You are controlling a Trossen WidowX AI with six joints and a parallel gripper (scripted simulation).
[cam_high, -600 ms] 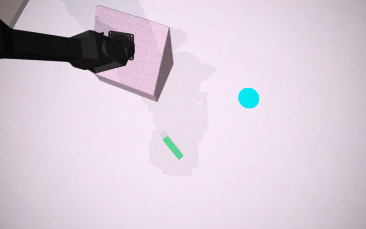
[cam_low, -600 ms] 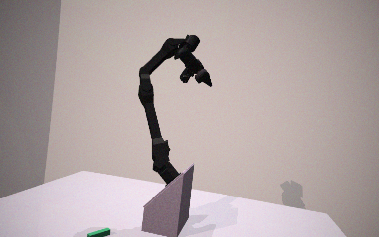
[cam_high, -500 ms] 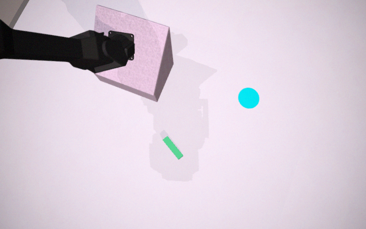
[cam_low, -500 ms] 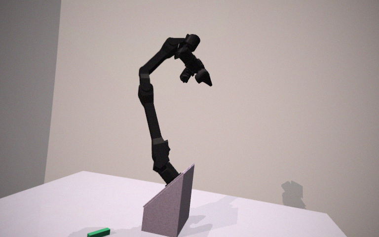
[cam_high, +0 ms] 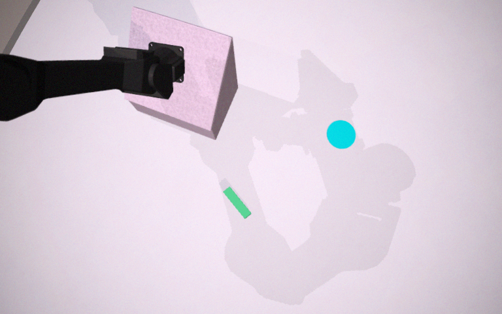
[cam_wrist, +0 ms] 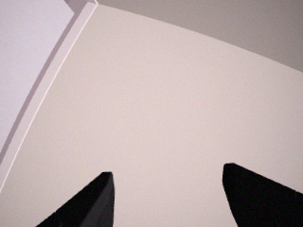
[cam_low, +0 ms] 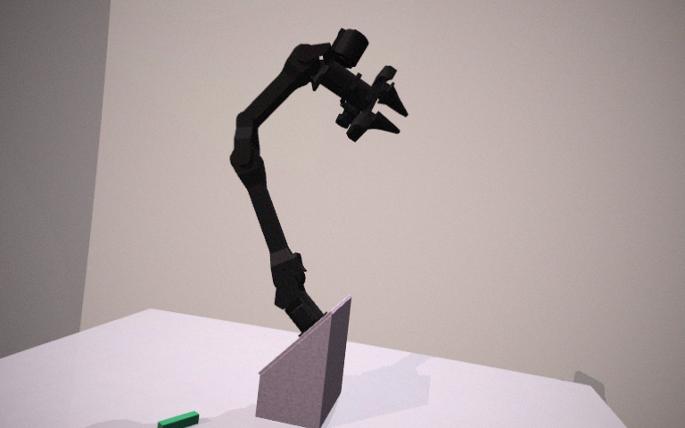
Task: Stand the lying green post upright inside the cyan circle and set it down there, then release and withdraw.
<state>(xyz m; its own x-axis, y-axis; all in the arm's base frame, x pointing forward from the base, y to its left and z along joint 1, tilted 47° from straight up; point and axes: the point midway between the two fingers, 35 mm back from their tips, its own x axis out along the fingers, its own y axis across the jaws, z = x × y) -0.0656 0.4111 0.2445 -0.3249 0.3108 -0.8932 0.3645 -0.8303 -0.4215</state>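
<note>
The green post (cam_high: pixel 236 202) (cam_low: pixel 177 419) lies flat on the table, in the lower middle of the top view and at the bottom left of the exterior view. The cyan circle (cam_high: pixel 340 134) is flat on the table, to the right of the post and farther up in the top view. It is out of view in the other views. My gripper (cam_low: pixel 402 124) (cam_wrist: pixel 169 177) is open and empty, high above the table, far from the post, its fingers tilted downward to the right in the exterior view. The top view does not show the fingers.
The arm is mounted on the sloped face of a pink wedge-shaped block (cam_high: pixel 196 81) (cam_low: pixel 292 383), which stands on the table (cam_high: pixel 92 222) (cam_low: pixel 75 373) above and left of the post in the top view. The arm's shadow falls across the post and around the circle. Walls stand behind the table.
</note>
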